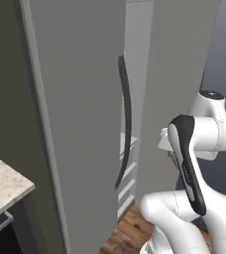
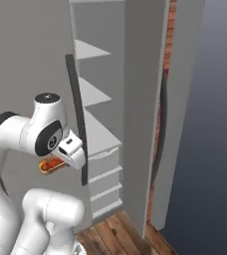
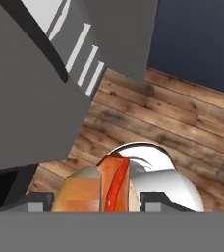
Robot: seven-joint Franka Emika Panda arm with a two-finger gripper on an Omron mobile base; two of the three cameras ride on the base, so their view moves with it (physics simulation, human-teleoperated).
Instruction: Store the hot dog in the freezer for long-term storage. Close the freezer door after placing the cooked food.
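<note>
My gripper (image 3: 98, 201) is shut on the hot dog (image 3: 110, 184), a tan bun with a red sausage that sits between the two fingertips. From the right base view the hot dog (image 2: 52, 165) hangs under the hand, in front of the left-hand grey door and at about the height of the lower shelves. The freezer (image 2: 98, 134) stands open, showing white shelves and drawers. The freezer door (image 2: 143, 114) is swung out towards me, edge-on, with its dark bar handle (image 2: 162, 129) on the far face. In the left base view the freezer door (image 1: 174, 89) stands just left of my hand.
The left-hand grey door (image 1: 80, 109) is shut, and its dark bar handle (image 1: 125, 124) is close to the freezer opening. A stone counter corner (image 1: 3, 188) juts in at the lower left. Wooden floor (image 3: 173, 113) lies below, with a dark blue wall (image 2: 215, 149) to the right.
</note>
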